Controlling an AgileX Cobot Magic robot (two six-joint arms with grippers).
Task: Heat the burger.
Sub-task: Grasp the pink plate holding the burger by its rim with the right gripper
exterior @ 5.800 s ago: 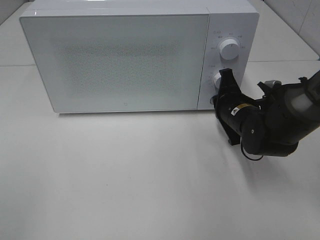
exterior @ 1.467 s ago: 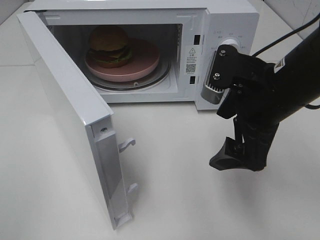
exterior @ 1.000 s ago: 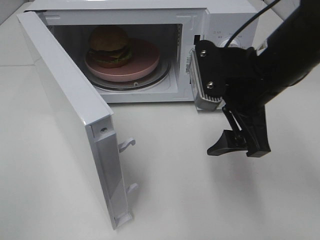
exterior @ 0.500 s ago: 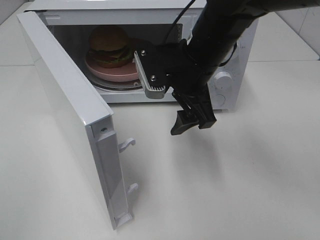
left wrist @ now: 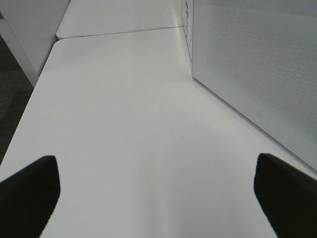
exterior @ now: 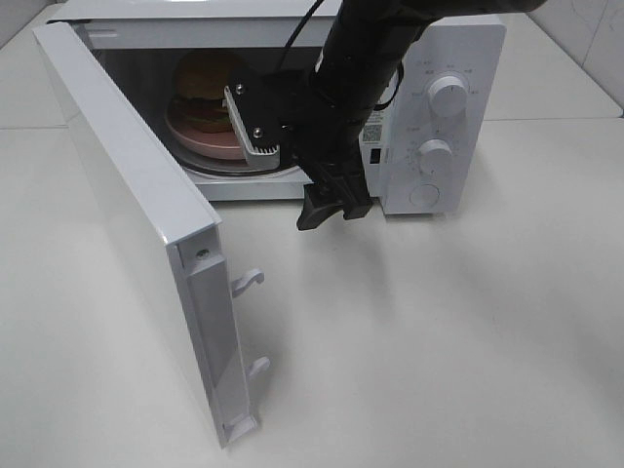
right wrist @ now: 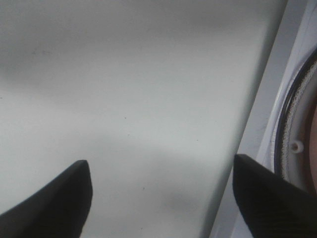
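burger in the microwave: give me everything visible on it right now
The burger is small and round, with a smooth tan-orange bun top and dark and green filling layers below it. It stands upright on the left part of the pink dish, which lies on the turntable inside the microwave; the door stands open. Nothing but the dish is seen touching it. The right arm crosses in front and hides its right edge; the bottom bun is hard to make out.
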